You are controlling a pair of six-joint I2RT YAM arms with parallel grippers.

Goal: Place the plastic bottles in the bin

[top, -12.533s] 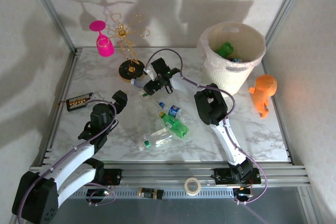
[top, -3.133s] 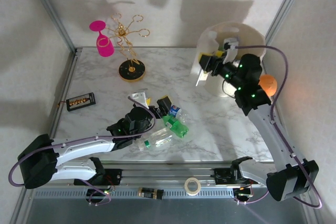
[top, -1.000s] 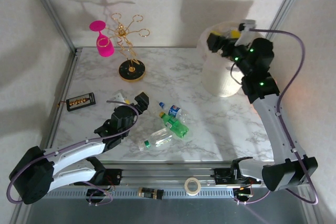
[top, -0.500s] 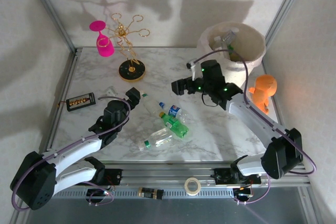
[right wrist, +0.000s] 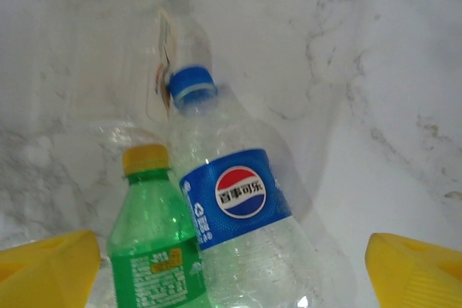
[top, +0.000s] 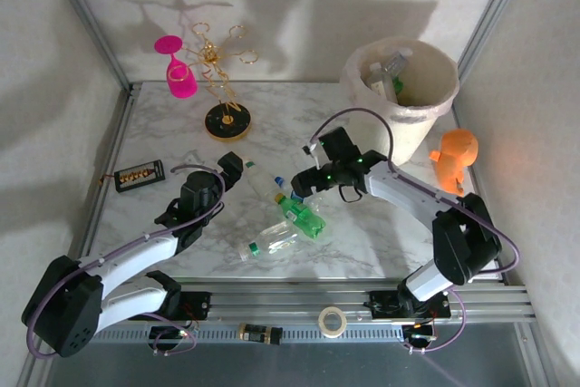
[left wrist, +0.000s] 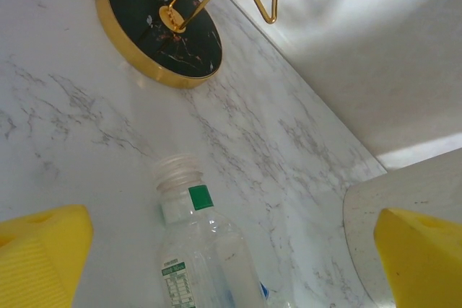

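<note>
Several plastic bottles lie mid-table. A clear one with no cap (top: 261, 180) (left wrist: 196, 247) lies straight ahead of my left gripper (top: 233, 168) (left wrist: 231, 268), which is open and apart from it. My right gripper (top: 304, 184) (right wrist: 231, 272) hovers open over a clear bottle with a blue label and blue cap (right wrist: 242, 207). Beside that lies a green bottle with a yellow cap (top: 305, 216) (right wrist: 151, 250). A crumpled clear bottle with a green cap (top: 275, 239) (right wrist: 137, 12) lies nearer the front. The bin (top: 433, 101) stands at the back right with bottles inside.
A gold rack on a black round base (top: 227, 120) (left wrist: 159, 27) holds a pink glass (top: 178, 70) at the back left. A small black studded box (top: 139, 174) lies at the left edge, and an orange figure (top: 453, 157) stands right of the bin. A tape roll (top: 332, 321) rests on the front rail.
My right arm has swung from above the bin down to the bottles mid-table. My left gripper has drawn back slightly, and the uncapped bottle now lies uncovered in front of it.
</note>
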